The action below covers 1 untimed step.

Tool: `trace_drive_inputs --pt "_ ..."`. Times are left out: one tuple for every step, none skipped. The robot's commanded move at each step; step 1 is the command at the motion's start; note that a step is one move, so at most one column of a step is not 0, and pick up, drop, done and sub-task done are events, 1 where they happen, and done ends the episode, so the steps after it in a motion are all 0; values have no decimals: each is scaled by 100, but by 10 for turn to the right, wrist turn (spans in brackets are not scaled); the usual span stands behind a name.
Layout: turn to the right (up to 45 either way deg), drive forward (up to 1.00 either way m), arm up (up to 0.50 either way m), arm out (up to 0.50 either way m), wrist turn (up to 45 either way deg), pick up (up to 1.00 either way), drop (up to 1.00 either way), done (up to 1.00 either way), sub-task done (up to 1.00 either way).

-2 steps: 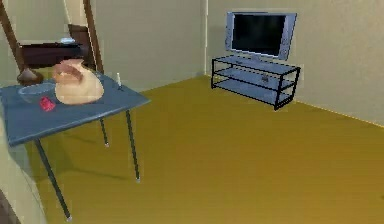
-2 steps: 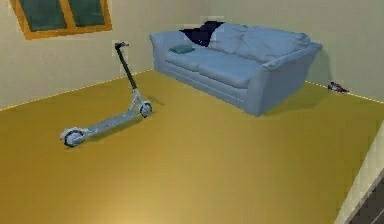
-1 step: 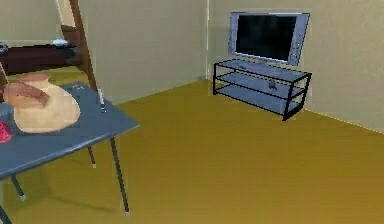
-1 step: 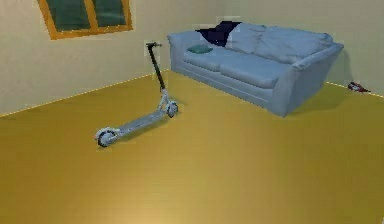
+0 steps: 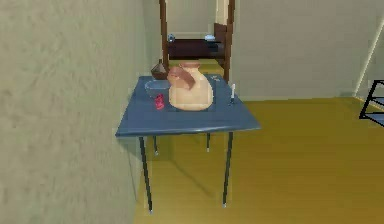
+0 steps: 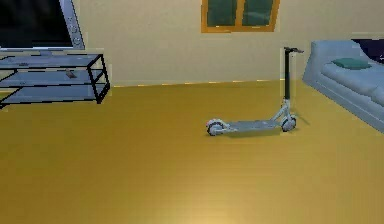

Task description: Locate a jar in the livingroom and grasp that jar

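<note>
I judge the search nearly done: a small jar-like thing (image 5: 158,99) stands on the blue table (image 5: 140,125) at twelve o'clock. Approach and grasp remain. I cannot tell the gripper's state.

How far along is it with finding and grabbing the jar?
Done: it faces a blue square table carrying small things. In hand: picking out the jar; the dark brown rounded vessel at the table's far edge may be it, though I cannot tell. Left: driving closer and grasping it.
</note>
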Motion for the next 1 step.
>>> trace_drive_inputs --pt "0 30 0 0 0 0 0 0 0"
